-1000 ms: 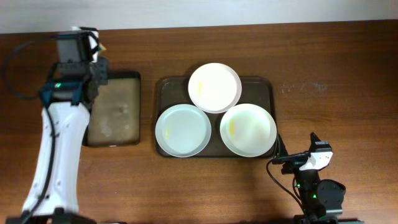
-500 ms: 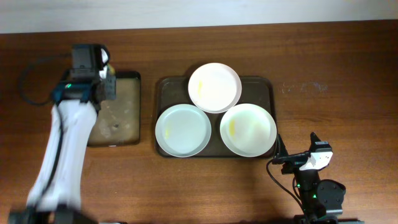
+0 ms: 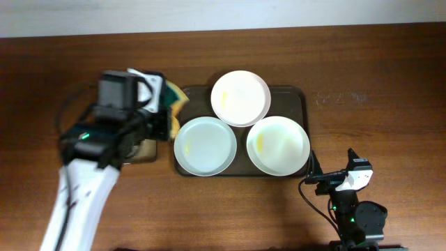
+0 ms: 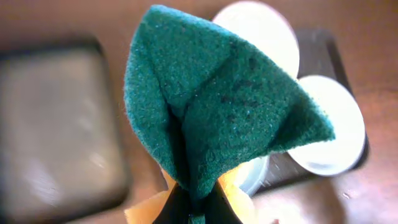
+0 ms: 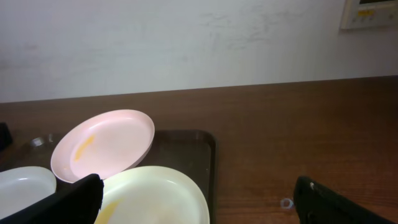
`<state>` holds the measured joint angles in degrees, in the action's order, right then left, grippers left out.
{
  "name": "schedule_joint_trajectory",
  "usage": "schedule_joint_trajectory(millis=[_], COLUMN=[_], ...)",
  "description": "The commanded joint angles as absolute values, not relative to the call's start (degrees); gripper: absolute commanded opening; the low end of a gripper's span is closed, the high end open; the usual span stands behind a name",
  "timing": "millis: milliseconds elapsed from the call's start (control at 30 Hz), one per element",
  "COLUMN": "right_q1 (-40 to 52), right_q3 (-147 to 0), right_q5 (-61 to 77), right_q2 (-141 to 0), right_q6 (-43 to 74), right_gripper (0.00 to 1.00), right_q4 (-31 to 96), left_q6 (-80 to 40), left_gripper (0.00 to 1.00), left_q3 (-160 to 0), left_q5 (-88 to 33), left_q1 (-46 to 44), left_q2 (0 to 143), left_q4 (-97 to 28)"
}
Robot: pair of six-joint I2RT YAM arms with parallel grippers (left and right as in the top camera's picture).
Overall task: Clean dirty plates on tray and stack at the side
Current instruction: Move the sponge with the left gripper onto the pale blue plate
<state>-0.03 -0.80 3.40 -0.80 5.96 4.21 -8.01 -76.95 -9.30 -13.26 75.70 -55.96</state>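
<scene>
Plainly, the coming move turns on how the left end effector [image 3: 164, 110] stands to the plates. It is clenched on a sponge [image 4: 211, 112], folded so the green scouring face points outward and the yellow body shows by the fingers. In the overhead view it hangs at the left edge of the tray [image 3: 301, 97], well closer to the plates than the other arm is to any but one of them. The tray's long axis runs left to right across the tabletop [image 3: 376, 84]; all three plates sit on it touching or overlapping, none yet stacked at the side. The near-left plate [image 3: 205, 145] lies just to the right of the sponge and closer to the robot. The far plate [image 3: 240, 97] lies farther right, about level with the sponge, and has a yellowish smear on its left half. The near-right plate [image 3: 278, 145], also smeared, is farthest from the sponge. The right end effector [image 3: 322, 178] sits by the tray's near-right corner beside that plate, fingers spread apart and holding nothing. Judging from this, the left arm need only travel a little rightward and down to begin wiping. The smaller black tray [image 4: 56, 124] lies to the left, apart from the plates.
</scene>
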Motion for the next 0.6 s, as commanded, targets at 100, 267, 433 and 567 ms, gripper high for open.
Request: schedule_joint_trajectory(millis=[100,267,433,567], right_q1=[-0.4,-0.4,-0.4,-0.38], right_q3=[-0.32,-0.32,-0.32,-0.32], right_q5=[3.9,3.9,3.9,3.9], right_q2=[-0.36,-0.36,-0.36,-0.36], right_q6=[6.0,6.0,6.0,6.0], right_gripper=[0.98,0.98,0.98,0.98], right_q4=[4.21,4.21,4.21,4.21], left_q6=[-34.61,-35.42,-36.67,-36.67], left_gripper=[0.0,0.0,0.0,0.06], left_q3=[-68.84,-68.38,-68.38,-68.4], left_q5=[-11.64,-12.8,-13.26,-11.07], left_q1=[-18.52,-23.07,-26.26,-26.61], left_q2=[87.79,100.44,106.28,106.94], left_q4=[-51.22,-44.36,-41.54,-40.93])
